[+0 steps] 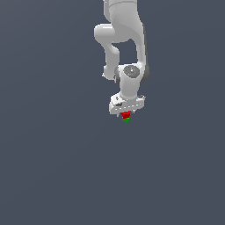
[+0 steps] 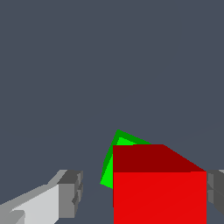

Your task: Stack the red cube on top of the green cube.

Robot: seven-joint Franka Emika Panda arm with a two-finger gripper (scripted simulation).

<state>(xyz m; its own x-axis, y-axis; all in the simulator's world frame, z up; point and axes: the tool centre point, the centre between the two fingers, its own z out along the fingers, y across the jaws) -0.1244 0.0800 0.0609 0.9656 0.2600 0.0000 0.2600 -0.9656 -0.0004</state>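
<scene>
A: Exterior view first: arm (image 1: 125,48) hangs down from 12 o'clock over the flat grey floor (image 1: 52,167). Gripper (image 1: 126,113) sits just past centre. Red cube (image 1: 126,114) right under the hand, green cube (image 1: 125,119) directly below it at 6 o'clock, apparently touching. Both tiny there; fingers can't be made out.

B: Wrist view fills that in. The red cube (image 2: 159,192) is big and close, the green cube (image 2: 114,159) peeks out behind it, rotated relative to the red one. The gripper (image 2: 142,192) straddles red. One finger (image 2: 70,192) stands clear of the cube with a gap; the other finger (image 2: 215,190) is just beside the opposite face.

A: So spread, not pinching?

B: Yes, jaws apart, gap visible on one side.
</scene>
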